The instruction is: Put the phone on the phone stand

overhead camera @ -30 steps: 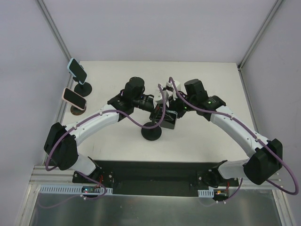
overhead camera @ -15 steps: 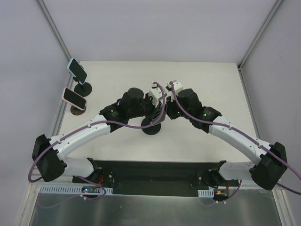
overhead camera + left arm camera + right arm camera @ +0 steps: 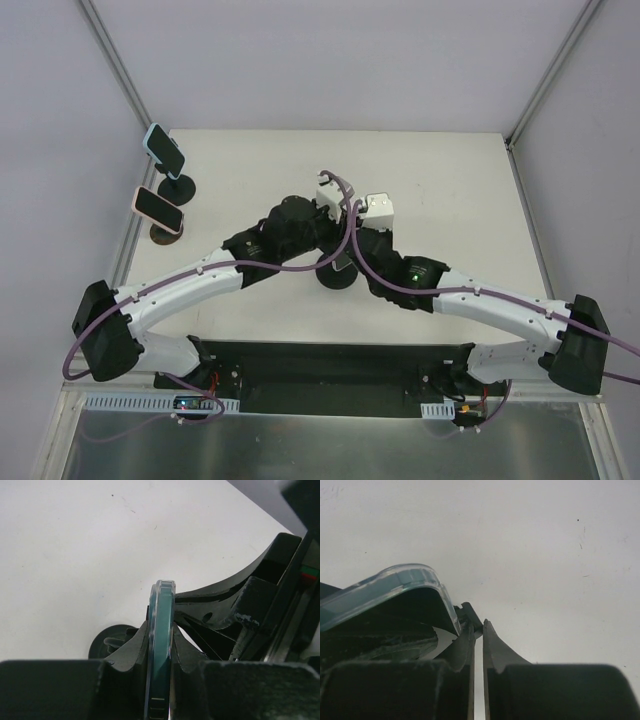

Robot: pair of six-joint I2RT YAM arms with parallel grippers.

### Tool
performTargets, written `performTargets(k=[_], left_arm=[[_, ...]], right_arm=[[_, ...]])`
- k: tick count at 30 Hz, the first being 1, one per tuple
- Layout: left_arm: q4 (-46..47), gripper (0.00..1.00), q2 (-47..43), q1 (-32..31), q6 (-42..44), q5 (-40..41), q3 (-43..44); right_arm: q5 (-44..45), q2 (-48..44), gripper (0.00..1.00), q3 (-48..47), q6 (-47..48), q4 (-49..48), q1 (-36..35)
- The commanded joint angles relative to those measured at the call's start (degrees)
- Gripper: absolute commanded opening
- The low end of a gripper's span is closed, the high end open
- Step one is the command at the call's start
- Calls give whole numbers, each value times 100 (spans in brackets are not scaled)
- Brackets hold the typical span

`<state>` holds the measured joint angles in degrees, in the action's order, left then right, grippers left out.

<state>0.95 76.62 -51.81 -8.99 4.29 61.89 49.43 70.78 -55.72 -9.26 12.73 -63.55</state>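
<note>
The phone (image 3: 161, 645) has a teal edge in a clear case and stands edge-on between my left gripper's (image 3: 160, 630) jaws, which are shut on it. Its case corner shows in the right wrist view (image 3: 385, 587). The black phone stand's round base (image 3: 338, 275) sits mid-table under both wrists and also shows in the left wrist view (image 3: 107, 640). My right gripper (image 3: 477, 625) is closed to a thin slit, pinching a small black part of the stand (image 3: 470, 612) at its tips, just beside the phone. In the top view the phone is mostly hidden by the arms.
Two other phones rest on stands at the table's left edge, a teal-cased one (image 3: 165, 148) at the back and a pink-cased one (image 3: 158, 208) nearer. The white table (image 3: 450, 190) is walled on the left, back and right.
Both wrists have stayed close together over the stand. The right arm has swung lower and toward the near edge. The stand's base has shifted slightly right, and the phone is now mostly covered in the top view.
</note>
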Motion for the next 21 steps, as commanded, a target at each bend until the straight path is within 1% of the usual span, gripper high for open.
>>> performTargets(k=[1, 2, 4, 6, 10, 12, 13, 15, 16, 18, 21], left_arm=[[844, 0, 161, 681, 222, 2191, -782], [1037, 0, 126, 681, 249, 2120, -992], [1100, 0, 29, 681, 258, 1944, -1117], [1205, 0, -24, 681, 275, 1558, -1284], [1259, 0, -173, 681, 328, 1083, -1443], [1267, 0, -235, 655, 354, 768, -1478], [1311, 0, -287, 637, 398, 679, -1504], [1294, 0, -305, 593, 468, 512, -1487], [1198, 0, -314, 585, 477, 511, -1469], [1118, 0, -367, 585, 495, 476, -1478], [1004, 0, -525, 585, 539, 73, -1539]], right_arm=[[-450, -495, 0, -466, -735, 36, -667], [-539, -539, 0, -440, -796, 28, -685], [-881, -767, 0, -308, -955, -95, -738], [-1101, -881, 0, -299, -1016, -96, -834], [-1435, -838, 0, -360, -991, 89, -870], [-1629, -925, 12, -308, -833, 28, -878], [-1638, -987, 25, -281, -676, 28, -878], [-1874, -1232, 37, -229, -508, -51, -870], [-2032, -1329, 46, -185, -350, -121, -878], [-2367, -1601, 53, -88, -25, -157, -878], [-2570, -1970, 68, 122, 572, -52, -870]])
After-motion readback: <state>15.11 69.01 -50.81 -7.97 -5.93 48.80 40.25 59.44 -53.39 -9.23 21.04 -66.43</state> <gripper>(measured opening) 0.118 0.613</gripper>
